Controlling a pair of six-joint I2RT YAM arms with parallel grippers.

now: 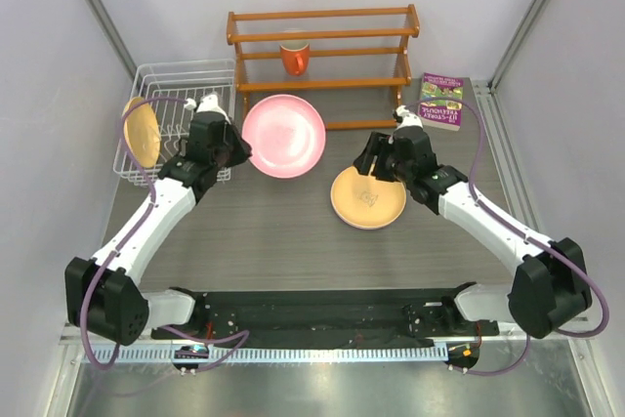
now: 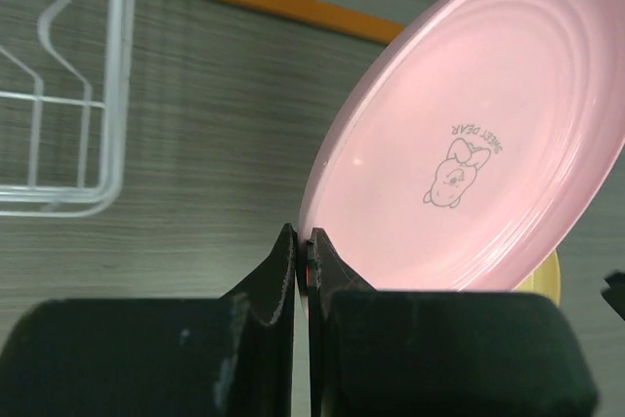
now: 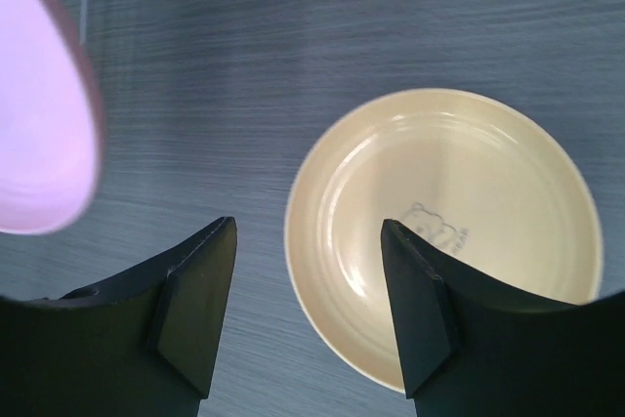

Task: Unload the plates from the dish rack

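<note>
My left gripper (image 1: 239, 151) is shut on the rim of the pink plate (image 1: 284, 136) and holds it tilted above the table, right of the white wire dish rack (image 1: 181, 80). In the left wrist view the fingers pinch the pink plate (image 2: 469, 144) at its lower left rim. One orange-tan plate (image 1: 142, 132) stands on edge at the rack's left side. The other orange-tan plate (image 1: 368, 196) lies flat on the table. My right gripper (image 1: 376, 165) is open and empty high above its far left rim; that plate (image 3: 459, 231) shows below the jaws. No lavender plate is in view.
An orange-brown wooden shelf rack (image 1: 322, 56) stands at the back with an orange-red mug (image 1: 295, 57) on it. A book (image 1: 441, 101) lies at the back right. Slanted walls close both sides. The dish rack's corner (image 2: 59, 95) shows in the left wrist view.
</note>
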